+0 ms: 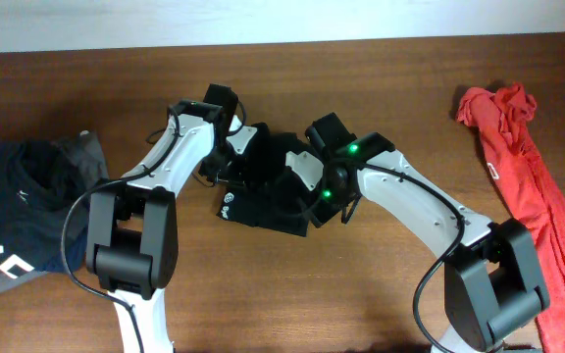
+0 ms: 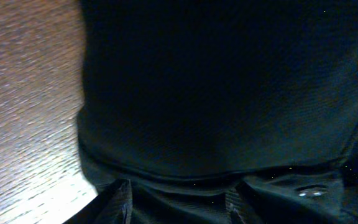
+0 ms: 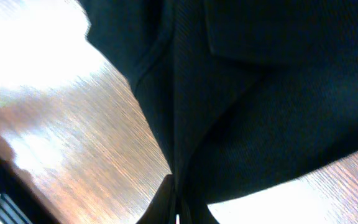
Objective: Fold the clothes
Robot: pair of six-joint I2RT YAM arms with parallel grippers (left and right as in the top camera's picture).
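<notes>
Found right gripper pinched shut on a fold of the black garment, bunched mid-way on the wooden table between both arms. Saw left gripper half-spread against the cloth; could not tell any hold.

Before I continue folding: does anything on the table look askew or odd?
Nothing spilled or damaged. The black garment in the middle is bunched and skewed, not a neat fold. A red garment sprawls crumpled at the right, a navy garment heaped at the left.
</notes>
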